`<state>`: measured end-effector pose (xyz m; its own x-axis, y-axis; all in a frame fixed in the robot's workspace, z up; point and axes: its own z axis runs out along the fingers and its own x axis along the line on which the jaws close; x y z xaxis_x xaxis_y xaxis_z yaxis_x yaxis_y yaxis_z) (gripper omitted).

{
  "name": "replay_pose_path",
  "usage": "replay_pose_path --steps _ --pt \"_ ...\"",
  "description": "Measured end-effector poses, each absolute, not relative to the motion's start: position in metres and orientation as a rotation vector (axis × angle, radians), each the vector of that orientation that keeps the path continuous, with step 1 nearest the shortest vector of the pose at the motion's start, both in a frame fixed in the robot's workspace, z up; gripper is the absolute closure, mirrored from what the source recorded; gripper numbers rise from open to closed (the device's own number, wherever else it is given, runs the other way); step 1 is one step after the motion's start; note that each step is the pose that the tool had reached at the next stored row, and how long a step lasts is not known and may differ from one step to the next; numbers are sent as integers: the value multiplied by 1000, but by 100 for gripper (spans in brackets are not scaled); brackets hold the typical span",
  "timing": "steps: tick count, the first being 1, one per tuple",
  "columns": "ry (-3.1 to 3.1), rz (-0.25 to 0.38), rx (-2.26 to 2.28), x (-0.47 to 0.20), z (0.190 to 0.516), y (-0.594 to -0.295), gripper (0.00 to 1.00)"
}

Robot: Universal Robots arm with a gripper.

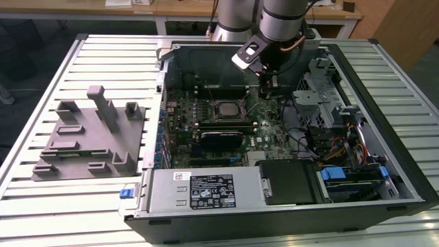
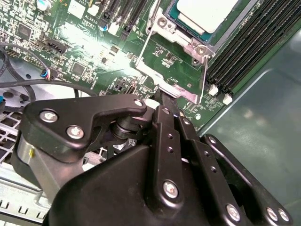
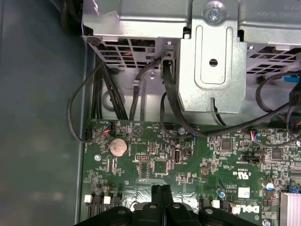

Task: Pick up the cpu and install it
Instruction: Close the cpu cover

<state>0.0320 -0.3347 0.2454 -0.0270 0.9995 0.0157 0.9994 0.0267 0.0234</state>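
Note:
The cpu [image 1: 225, 108] is a silver square chip lying flat in the motherboard socket inside the open computer case; in the second wrist view the cpu [image 2: 207, 13] sits inside the socket's metal frame [image 2: 181, 47]. My gripper [image 1: 266, 91] hangs over the board to the exterior view's right of the socket. Its fingers [image 3: 162, 197] are pressed together with nothing between them. In the second wrist view the gripper [image 2: 161, 94] has its tip at the frame's tab end, beside the thin wire lever [image 2: 205, 77]. Whether it touches the tab is hidden.
A grey moulded tray [image 1: 89, 136] lies on the slatted table at the exterior view's left. Memory slots [image 2: 249, 42] flank the socket. Cables [image 3: 169, 99] and a metal drive cage [image 3: 214, 56] stand beside the board, with the power supply [image 1: 205, 188] at the case's near side.

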Motion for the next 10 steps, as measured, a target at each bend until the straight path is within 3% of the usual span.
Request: replay_pose_path --steps 10 --pt "2247 44 2188 32 245 -334 89"
